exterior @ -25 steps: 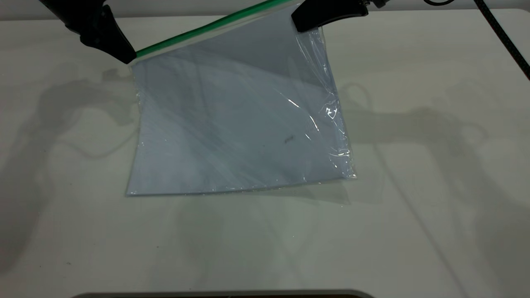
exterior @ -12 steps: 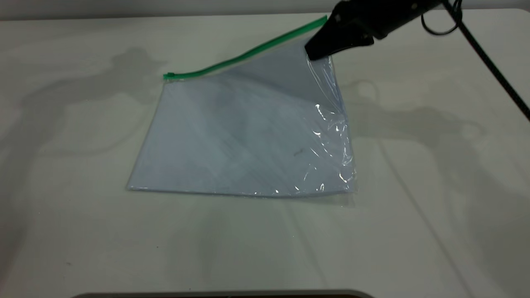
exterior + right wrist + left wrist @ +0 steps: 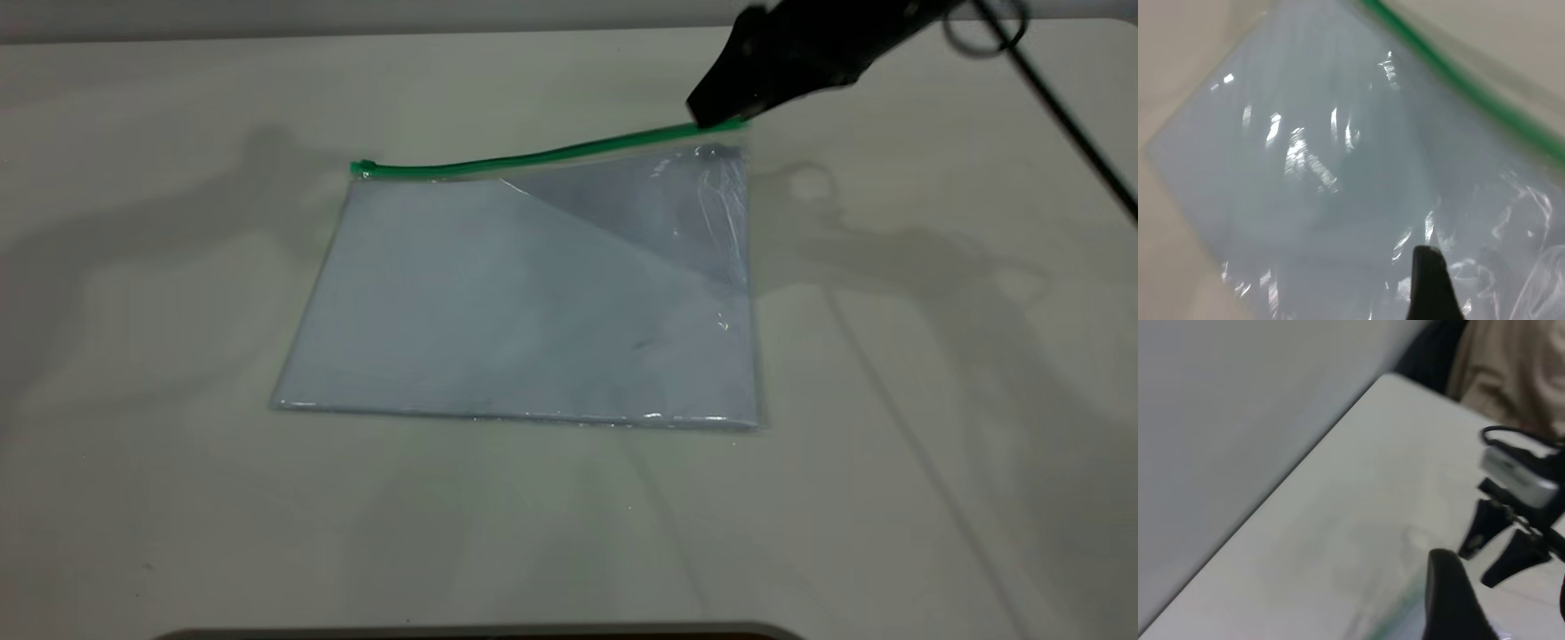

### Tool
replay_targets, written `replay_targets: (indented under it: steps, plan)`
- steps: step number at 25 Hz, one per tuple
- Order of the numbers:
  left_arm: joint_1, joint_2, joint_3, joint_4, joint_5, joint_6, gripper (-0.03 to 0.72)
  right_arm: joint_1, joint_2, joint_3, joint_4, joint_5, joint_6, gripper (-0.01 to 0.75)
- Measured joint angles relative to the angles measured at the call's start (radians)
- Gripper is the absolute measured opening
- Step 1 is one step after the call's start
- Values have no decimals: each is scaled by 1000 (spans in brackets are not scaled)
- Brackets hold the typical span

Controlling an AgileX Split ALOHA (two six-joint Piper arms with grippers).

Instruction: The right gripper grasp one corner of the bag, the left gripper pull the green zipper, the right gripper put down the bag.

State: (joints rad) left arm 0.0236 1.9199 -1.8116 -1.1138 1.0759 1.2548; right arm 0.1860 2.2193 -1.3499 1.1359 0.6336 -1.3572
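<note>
A: Table [image 3: 933, 498], then bag [image 3: 533, 311] lying nearly flat at centre; thin, slick, floppy film, probably light.
B: Right gripper [image 3: 716, 114] at one o'clock, pinching the corner [image 3: 725, 129] of the green zipper [image 3: 533, 160]. That stiffer strip looks the best hold.
A: Left gripper's [image 3: 1451, 600] fingers: cannot tell.

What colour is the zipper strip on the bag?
Bright green zipper along the bag's far edge; clearest in the exterior view.

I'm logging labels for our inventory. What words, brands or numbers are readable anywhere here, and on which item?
None can be read.
Bag: no print, only a small dark speck, too small to tell.
Green zipper: plain.
Right pincer: no marking visible.
</note>
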Motion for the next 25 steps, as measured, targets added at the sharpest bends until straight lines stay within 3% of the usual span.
replay_targets:
  steps: [6, 11, 17, 25]
  plan:
    - [2, -259, 0, 212, 91, -256, 455, -9, -298, 1, -382, 281, 560, 521]
    - [2, -412, 0, 481, 91, -546, 455, -9, -546, 2, -542, 549, 844, 466]
    - [2, -551, 85, 765, 91, -852, 455, -9, -854, 95, -663, 586, 970, 421]
    - [2, -762, 487, 884, 92, -934, 455, -9, -1161, 401, -762, 594, 1051, 415]
